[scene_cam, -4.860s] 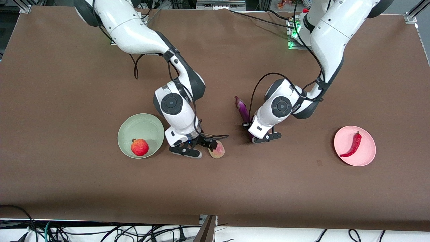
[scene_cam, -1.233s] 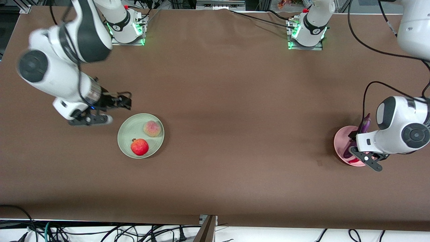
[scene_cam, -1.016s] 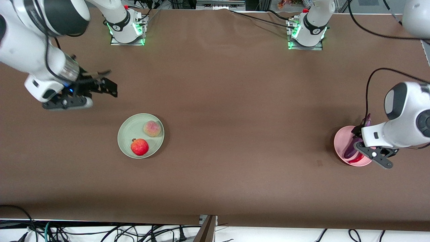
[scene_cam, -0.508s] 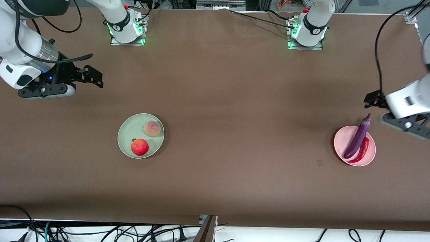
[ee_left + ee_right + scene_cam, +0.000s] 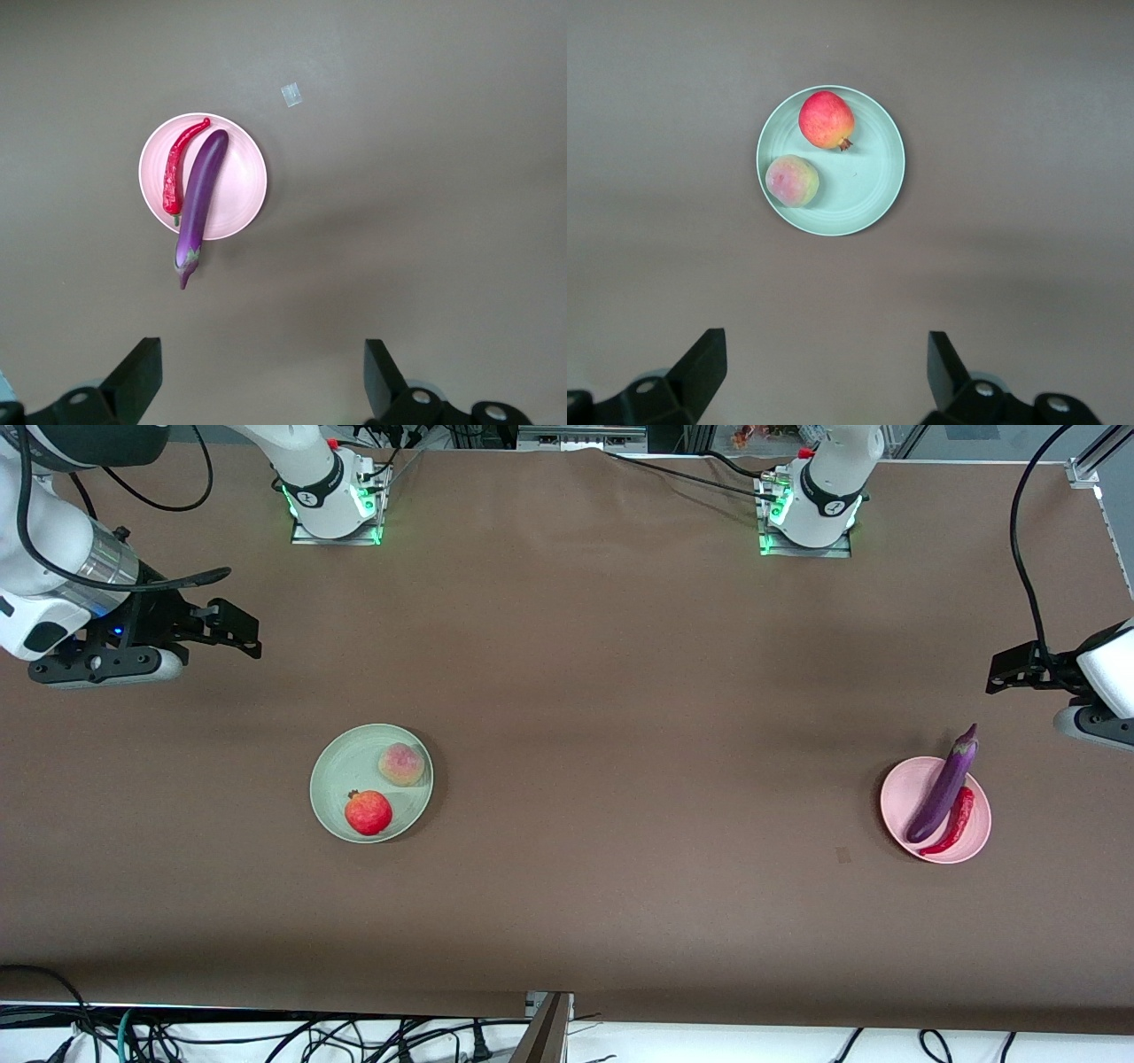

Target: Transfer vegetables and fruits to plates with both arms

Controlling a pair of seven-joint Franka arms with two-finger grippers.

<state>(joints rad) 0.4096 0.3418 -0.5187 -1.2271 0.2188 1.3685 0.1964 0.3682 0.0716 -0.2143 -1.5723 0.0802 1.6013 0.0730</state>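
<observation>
Both arms are glossy white with rounded shells and dark joint bands. The right arm (image 5: 44,558) has a brushed silver wrist ring and a small blue light by its black gripper (image 5: 190,633); thin black cables loop along it. The left arm's gripper (image 5: 1032,669) is black too, with a black cable arching above it. Each base, the right arm's base (image 5: 330,491) and the left arm's base (image 5: 811,500), sits on a metal plate, glows green, and carries a small red fitting.
</observation>
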